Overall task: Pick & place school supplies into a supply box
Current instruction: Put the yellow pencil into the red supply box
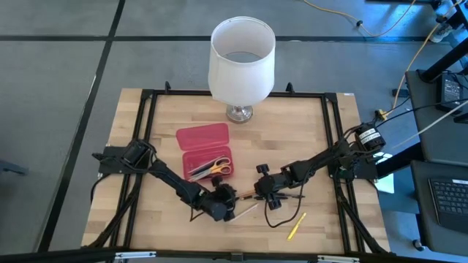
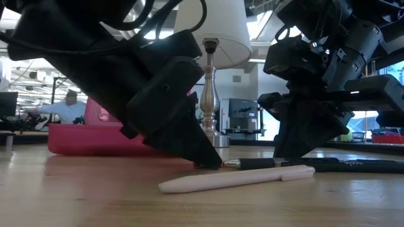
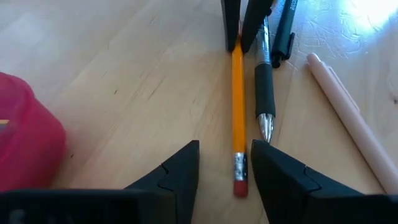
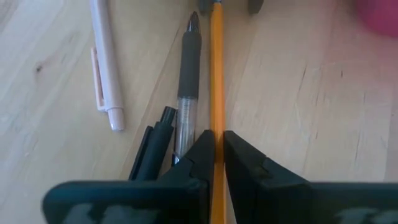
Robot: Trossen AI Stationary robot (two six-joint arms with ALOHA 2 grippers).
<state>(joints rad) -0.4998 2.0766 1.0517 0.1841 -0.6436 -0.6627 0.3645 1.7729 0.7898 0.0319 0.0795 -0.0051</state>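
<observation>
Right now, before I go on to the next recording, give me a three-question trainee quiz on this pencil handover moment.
1. True or false: the right tool is shut on the orange pencil.
2. Multiple choice: how does the left tool stand at the pencil's eraser end? A) open, a finger either side; B) clamped on the clear pen; C) inside the red box.
3. Fill in: the yellow-handled scissors lie in the ____.

Key
1. True: its fingers pinch the pencil.
2. A: in the left wrist view the fingers flank the eraser, apart from it.
3. Red supply box, lid open.
</observation>
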